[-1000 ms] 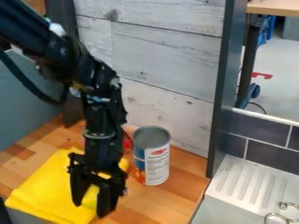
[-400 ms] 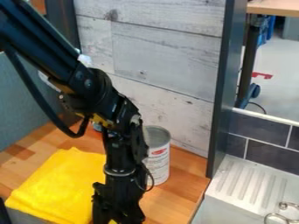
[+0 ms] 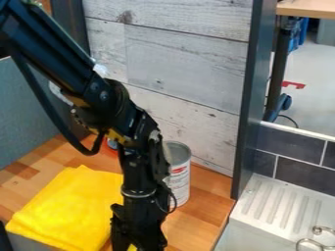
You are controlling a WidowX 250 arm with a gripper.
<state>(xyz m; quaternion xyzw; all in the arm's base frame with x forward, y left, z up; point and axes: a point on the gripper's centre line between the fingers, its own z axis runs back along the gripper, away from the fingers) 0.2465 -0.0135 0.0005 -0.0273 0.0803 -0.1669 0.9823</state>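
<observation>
Black claw (image 3: 138, 229) beside a bright yellow, lightly creased cloth (image 3: 66, 208)

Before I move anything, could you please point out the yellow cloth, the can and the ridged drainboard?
Yellow cloth (image 3: 67, 208), camera view, middle of its top surface.
Can (image 3: 181, 182), camera view, label on its side.
Ridged drainboard (image 3: 272, 207), camera view, its grooved top.

Held the black gripper (image 3: 138, 234) low at the bottom edge over the wooden surface (image 3: 203, 196), right of the folded yellow cloth (image 3: 62, 211). Saw an upright can (image 3: 180, 184) behind, partly hidden by the black arm (image 3: 98, 93), near the whitish plank wall (image 3: 183, 59). Farther right, saw a ribbed white drainer (image 3: 278, 201), metal rings (image 3: 315, 241) and dark tiles (image 3: 298, 171).
</observation>
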